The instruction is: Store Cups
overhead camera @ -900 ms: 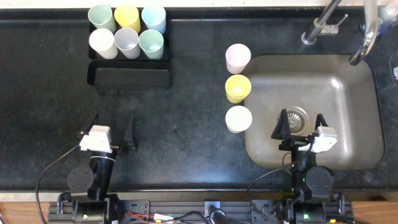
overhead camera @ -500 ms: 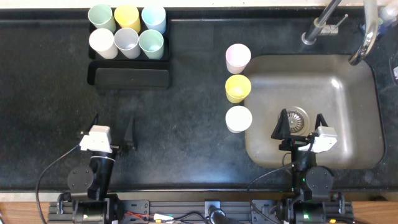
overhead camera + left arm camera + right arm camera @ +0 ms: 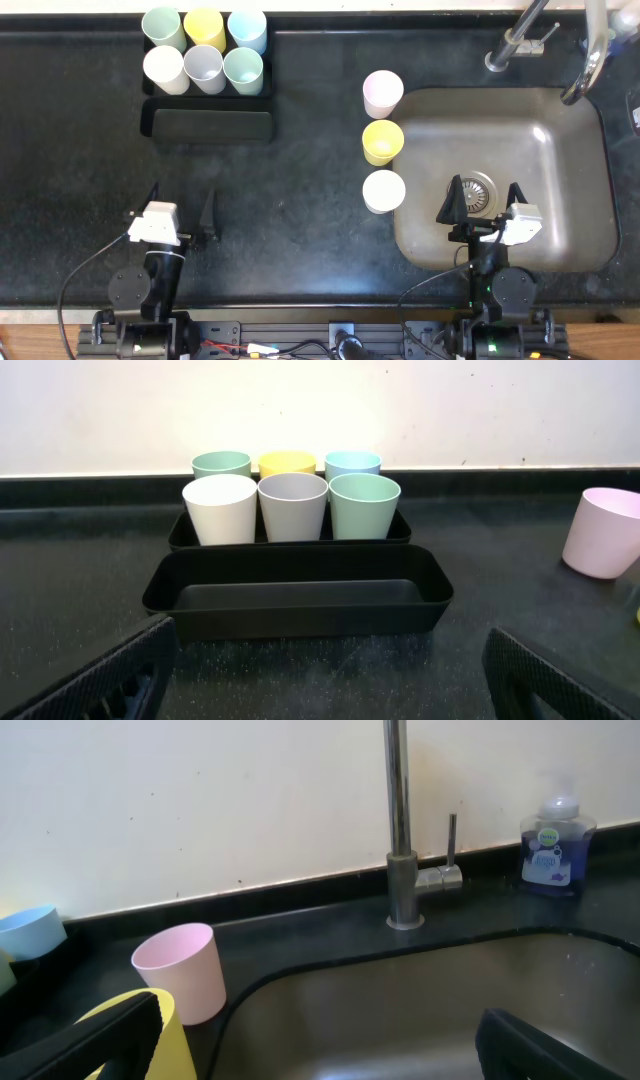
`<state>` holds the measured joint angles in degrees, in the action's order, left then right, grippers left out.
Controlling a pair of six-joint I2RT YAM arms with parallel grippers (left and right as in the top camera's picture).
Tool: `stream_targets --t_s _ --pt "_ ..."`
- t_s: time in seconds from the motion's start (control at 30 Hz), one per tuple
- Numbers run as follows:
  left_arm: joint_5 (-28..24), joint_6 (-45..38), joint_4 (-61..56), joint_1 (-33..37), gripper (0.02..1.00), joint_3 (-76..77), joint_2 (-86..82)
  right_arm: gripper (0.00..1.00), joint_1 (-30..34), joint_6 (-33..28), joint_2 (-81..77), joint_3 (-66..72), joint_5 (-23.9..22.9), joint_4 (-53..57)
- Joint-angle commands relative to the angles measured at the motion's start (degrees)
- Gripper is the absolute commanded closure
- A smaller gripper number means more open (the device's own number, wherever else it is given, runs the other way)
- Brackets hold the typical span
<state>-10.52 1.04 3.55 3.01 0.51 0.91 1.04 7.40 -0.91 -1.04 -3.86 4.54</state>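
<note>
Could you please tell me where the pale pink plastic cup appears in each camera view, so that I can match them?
Top view: pale pink plastic cup on the counter, by the steel sink's far left corner.
Left wrist view: on the counter, off to one side of the empty black tray.
Right wrist view: between light blue cup and steel faucet, at.
Shared landmark: light blue cup.

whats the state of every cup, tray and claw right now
rear tray, full
six cups, upright in rear tray
front tray, empty
pink cup, upright, outside the trays
yellow cup, upright, outside the trays
white cup, upright, outside the trays
left claw, open
right claw, open
</note>
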Motion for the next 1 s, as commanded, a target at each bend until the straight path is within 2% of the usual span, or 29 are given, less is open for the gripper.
stream_targets --t_s 0.03,0.53,0.63,0.7,0.9,1.0 --pt "-0.37 -1.05 0.07 -0.22 0.02 -0.04 -0.52 0.003 0.0 -0.33 0.63 0.76 -0.02 -0.31" --pt "0.04 -1.03 0.07 -0.11 0.02 0.0 -0.37 0.005 0.0 -0.33 0.63 0.76 -0.02 -0.31" --pt "-0.66 -0.7 0.79 -0.13 0.02 3.34 4.39 0.003 0.0 -0.33 0.63 0.76 -0.02 -0.31" --pt "-1.77 -0.61 2.38 -0.15 0.018 8.2 10.25 0.003 0.0 -0.33 0.63 0.76 -0.02 -0.31" --pt "-10.32 -0.57 11.47 -0.17 0.018 37.22 39.69 0.005 0.0 -0.33 0.63 0.76 -0.02 -0.31" --pt "-12.5 6.23 18.58 -0.22 0.02 54.82 55.1 0.003 0.0 -0.33 0.63 0.76 -0.02 -0.31"
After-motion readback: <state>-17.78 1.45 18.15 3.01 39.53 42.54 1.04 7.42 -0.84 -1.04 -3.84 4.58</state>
